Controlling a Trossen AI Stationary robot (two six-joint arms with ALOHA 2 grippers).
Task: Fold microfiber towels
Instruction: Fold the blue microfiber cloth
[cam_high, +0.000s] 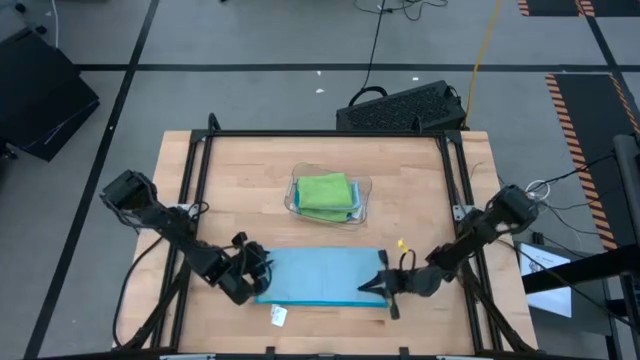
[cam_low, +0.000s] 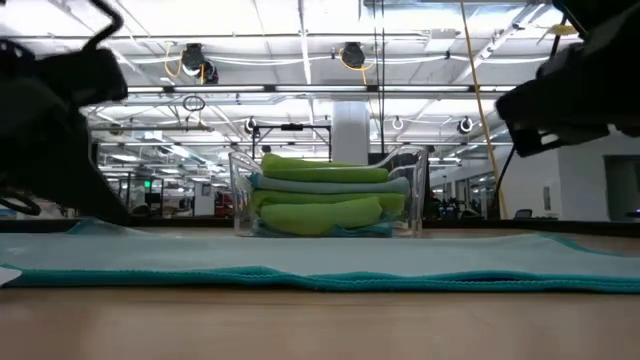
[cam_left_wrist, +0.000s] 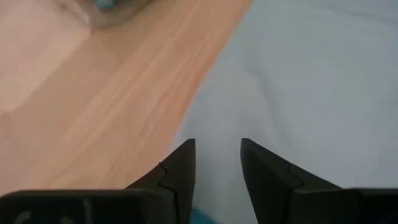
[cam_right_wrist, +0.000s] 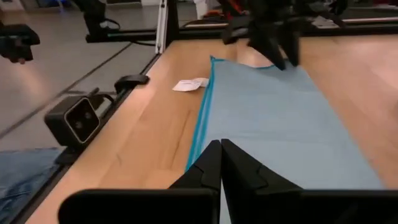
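A light blue towel (cam_high: 320, 277) lies flat as a long strip on the near half of the table, with a teal hem along its near edge (cam_right_wrist: 202, 118). My left gripper (cam_left_wrist: 217, 149) is open and slants down over the towel's left end (cam_left_wrist: 298, 93). My right gripper (cam_right_wrist: 221, 149) is shut, nearly level and pointing toward the table's left. It is over the towel's right end, by the near edge. In the low view the towel (cam_low: 320, 262) lies flat except for a small peak at its left end, by my left gripper. Folded lime green towels (cam_high: 325, 192) sit in a clear tray (cam_high: 362, 190) at mid-table. My left gripper's open fingers (cam_left_wrist: 180, 168) stand low over the towel's left end, with cloth showing in the gap between them. I cannot tell whether their tips touch it.
A small white tag (cam_high: 278, 316) lies on the wood just off the towel's near edge. A small yellow item (cam_high: 401, 243) sits near the towel's far right corner. A black frame (cam_high: 320, 133) borders the table, and a camera block (cam_right_wrist: 78, 121) is mounted at the near edge.
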